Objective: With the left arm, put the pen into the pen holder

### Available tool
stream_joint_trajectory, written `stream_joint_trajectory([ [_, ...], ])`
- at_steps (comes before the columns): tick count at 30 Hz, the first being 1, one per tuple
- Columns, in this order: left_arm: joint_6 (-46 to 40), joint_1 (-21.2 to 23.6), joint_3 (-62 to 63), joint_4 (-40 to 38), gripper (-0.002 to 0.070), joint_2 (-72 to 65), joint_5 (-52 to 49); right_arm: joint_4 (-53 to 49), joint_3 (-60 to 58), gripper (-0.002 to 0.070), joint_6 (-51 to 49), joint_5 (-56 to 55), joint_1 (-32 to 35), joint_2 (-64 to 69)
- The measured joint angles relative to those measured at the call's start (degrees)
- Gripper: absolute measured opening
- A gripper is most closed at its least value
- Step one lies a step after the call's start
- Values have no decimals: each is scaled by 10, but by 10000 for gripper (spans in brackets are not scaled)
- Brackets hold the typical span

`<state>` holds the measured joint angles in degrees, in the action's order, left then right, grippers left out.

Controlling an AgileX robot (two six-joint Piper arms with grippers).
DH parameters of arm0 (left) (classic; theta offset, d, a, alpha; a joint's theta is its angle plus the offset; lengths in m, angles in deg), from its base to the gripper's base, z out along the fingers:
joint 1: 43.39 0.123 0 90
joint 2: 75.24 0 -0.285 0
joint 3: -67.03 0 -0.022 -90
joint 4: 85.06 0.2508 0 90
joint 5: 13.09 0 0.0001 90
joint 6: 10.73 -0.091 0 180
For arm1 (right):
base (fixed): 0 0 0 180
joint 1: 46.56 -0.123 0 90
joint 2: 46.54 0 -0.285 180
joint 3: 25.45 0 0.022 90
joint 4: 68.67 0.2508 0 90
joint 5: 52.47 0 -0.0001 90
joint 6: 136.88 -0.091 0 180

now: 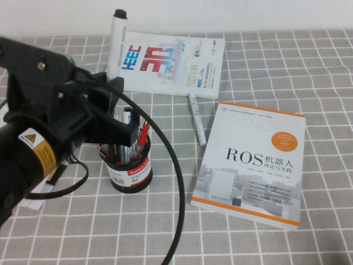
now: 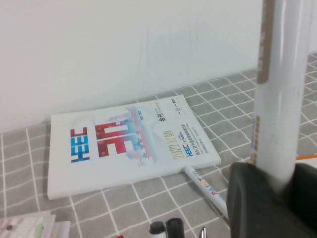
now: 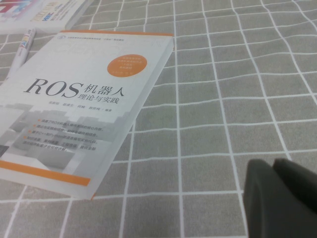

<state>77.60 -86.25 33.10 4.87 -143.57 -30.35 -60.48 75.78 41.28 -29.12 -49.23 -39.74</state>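
Note:
My left gripper (image 1: pixel 113 84) is shut on the pen (image 1: pixel 116 44), a white barrel held nearly upright with its black cap on top. It holds the pen above and slightly behind the pen holder (image 1: pixel 131 172), a black mesh cup with a red-and-white label and several pens in it. In the left wrist view the pen (image 2: pixel 280 89) rises from between the black fingers (image 2: pixel 252 198), and only the tops of the holder's pens (image 2: pixel 166 228) show. My right gripper (image 3: pixel 280 198) is shut and empty, low over the checked cloth to the right of the ROS book.
A white HEEC booklet (image 1: pixel 165 63) lies at the back. A white marker with coloured lettering (image 1: pixel 197 118) lies between it and the ROS book (image 1: pixel 253 165). The left arm's black cable (image 1: pixel 176 182) loops in front of the holder. White papers (image 1: pixel 33 201) lie at the left edge.

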Motion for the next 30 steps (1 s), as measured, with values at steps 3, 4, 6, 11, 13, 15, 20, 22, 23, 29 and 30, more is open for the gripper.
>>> stream_joint_trajectory([
  [3, -52, 0, 0, -69, 113, 1, 0, 0, 0, -15, 0, 0, 0, 0],
  [4, -89, 1, 0, -108, 113, 1, 0, 0, 0, -15, 0, 0, 0, 0],
  [6, -198, 15, 0, -217, 113, 2, 2, 0, 0, -15, 0, 0, 0, 0],
  [11, -525, 72, 0, -536, 113, 2, 39, 0, 0, -15, 0, 0, 0, 0],
  [13, -627, 93, -6, -631, 113, 2, 76, 0, 0, -15, 0, 0, 0, 0],
  [15, -703, 109, -27, -702, 113, 2, 135, 0, 0, -15, 0, 0, 0, 0],
  [20, -770, 132, -136, -755, 113, 2, 355, 0, 0, -15, 0, 0, 0, 0],
  [22, -780, 138, -178, -763, 113, -2, 445, 0, 0, -15, 0, 0, 0, 0],
  [23, -785, 138, -191, -769, 113, -5, 481, 0, 0, -15, 0, 0, 0, 0],
  [29, -811, 139, -212, -818, 113, -52, 592, 0, 0, -15, 0, 0, 0, 0],
  [30, -816, 140, -212, -821, 113, -67, 612, 0, 0, -15, 0, 0, 0, 0],
])
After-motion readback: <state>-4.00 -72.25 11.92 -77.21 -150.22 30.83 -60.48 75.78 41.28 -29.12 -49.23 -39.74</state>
